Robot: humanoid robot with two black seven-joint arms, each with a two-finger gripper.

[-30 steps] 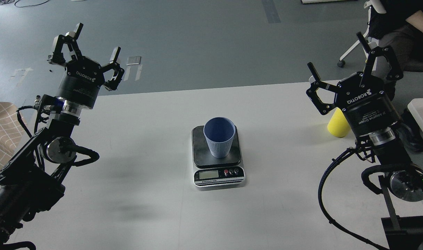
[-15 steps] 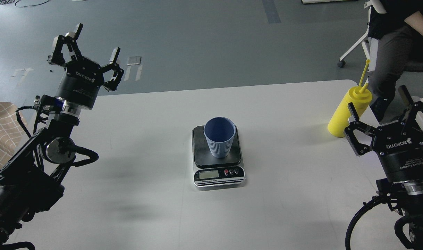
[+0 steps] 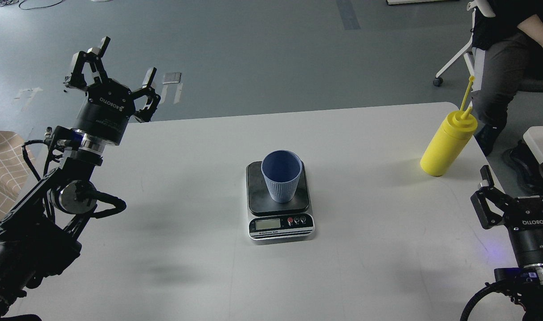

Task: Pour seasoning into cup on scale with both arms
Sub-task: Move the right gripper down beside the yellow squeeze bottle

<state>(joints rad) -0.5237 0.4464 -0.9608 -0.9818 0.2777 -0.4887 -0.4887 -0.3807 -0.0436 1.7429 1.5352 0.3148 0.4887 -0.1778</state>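
Two grippers, both empty with fingers spread: right gripper [image 3: 516,189] partly cut off at the frame's edge, left gripper [image 3: 115,67] raised, pointing up.

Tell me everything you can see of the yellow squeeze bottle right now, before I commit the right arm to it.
The yellow plastic squeeze bottle is cylindrical, opaque and smooth, with a domed cap, a short pointed nozzle and a thin yellow tether stick rising above it. It stands upright on its base near the far right corner of the white table, well right of the scale. Nothing touches it but the table; the right gripper sits nearer the camera, open and clear of it. Its fill level cannot be seen.
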